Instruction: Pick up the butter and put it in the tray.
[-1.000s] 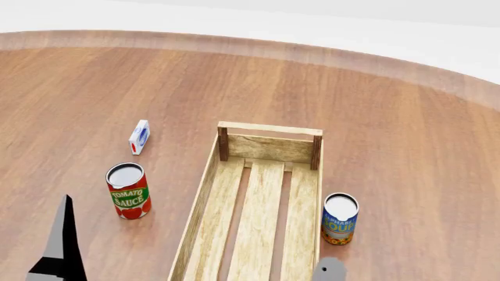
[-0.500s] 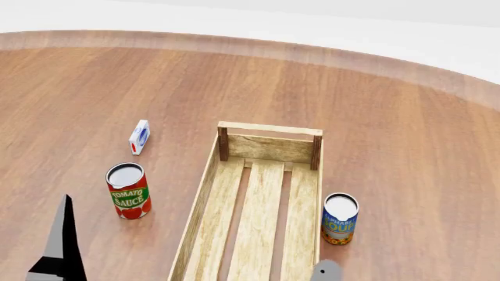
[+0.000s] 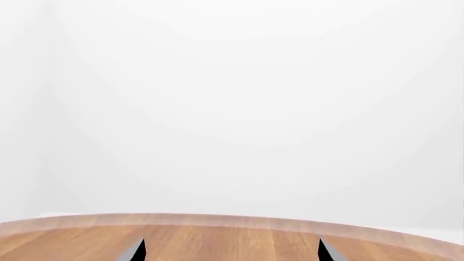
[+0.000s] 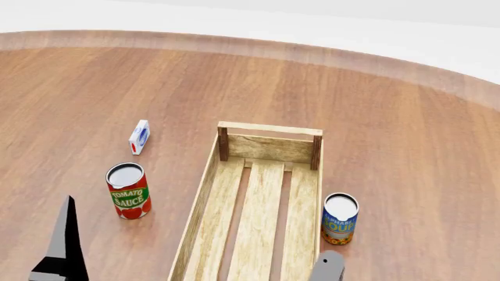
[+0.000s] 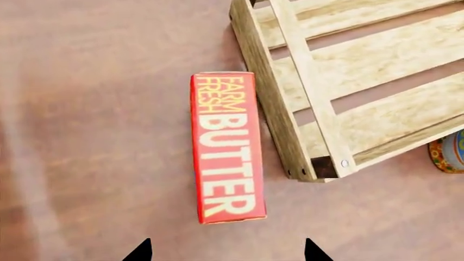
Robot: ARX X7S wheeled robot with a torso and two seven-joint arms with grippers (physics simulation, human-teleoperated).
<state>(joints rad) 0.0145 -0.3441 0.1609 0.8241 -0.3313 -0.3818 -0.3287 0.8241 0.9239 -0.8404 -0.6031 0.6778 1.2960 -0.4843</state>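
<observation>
The butter (image 5: 225, 147), a red carton lettered "FARM FRESH BUTTER", lies flat on the wooden table right beside the corner of the tray (image 5: 283, 119); it shows only in the right wrist view. The tray (image 4: 205, 193), a long pale wood crate with slatted bottom, runs down the middle of the head view. My right gripper (image 5: 226, 251) is open above the table, its two tips just short of the carton's near end. My left gripper (image 3: 230, 251) is open and empty, facing the table's far edge. In the head view the left fingers (image 4: 64, 246) show at the bottom left.
A tomato sauce can (image 4: 128, 191) stands left of the tray. A small white-and-blue carton (image 4: 139, 137) lies beyond it. A blue soup can (image 4: 340, 218) stands right of the tray and also shows in the right wrist view (image 5: 449, 152). The table's curved far edge (image 4: 328, 55) meets white floor.
The grey part of my right arm at the bottom of the head view has risen a little into view. The left arm and the objects have barely moved.
</observation>
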